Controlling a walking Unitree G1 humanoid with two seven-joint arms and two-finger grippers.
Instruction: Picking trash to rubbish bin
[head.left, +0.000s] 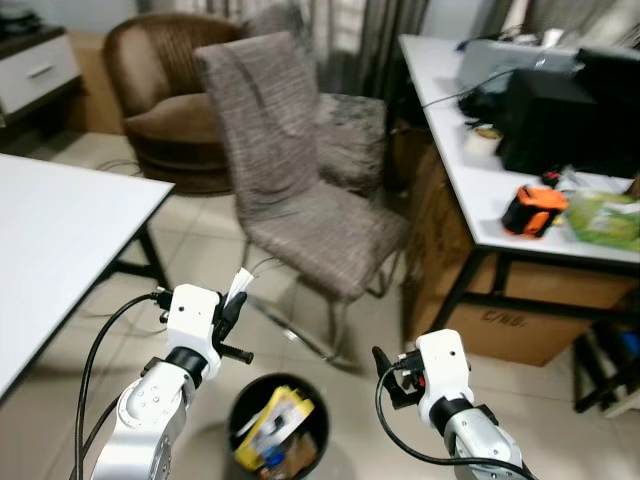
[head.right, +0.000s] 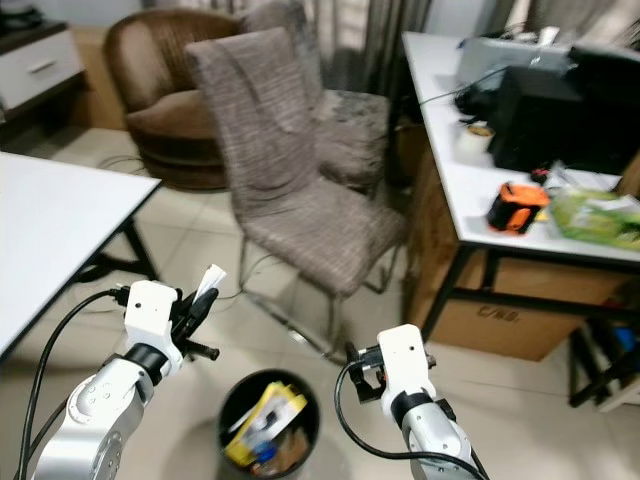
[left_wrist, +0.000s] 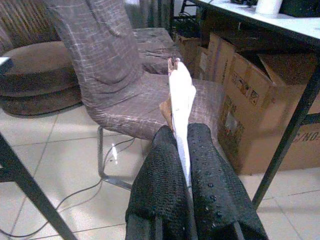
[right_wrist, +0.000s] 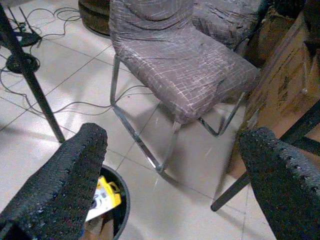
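Note:
A black round rubbish bin (head.left: 277, 425) stands on the tiled floor between my two arms, with yellow and brown trash inside. My left gripper (head.left: 233, 305) is up and to the left of the bin, shut on a thin white scrap of paper (left_wrist: 181, 100) that sticks out past the fingertips. My right gripper (head.left: 385, 370) hangs to the right of the bin, open and empty; its two black fingers (right_wrist: 65, 180) stand wide apart, with the bin's rim (right_wrist: 117, 197) below them.
A grey fabric chair (head.left: 300, 200) on a chrome frame stands just beyond the bin. A white table (head.left: 60, 230) is at my left. A desk (head.left: 470, 170) with boxes beneath is at the right. A brown armchair (head.left: 160, 90) sits at the back.

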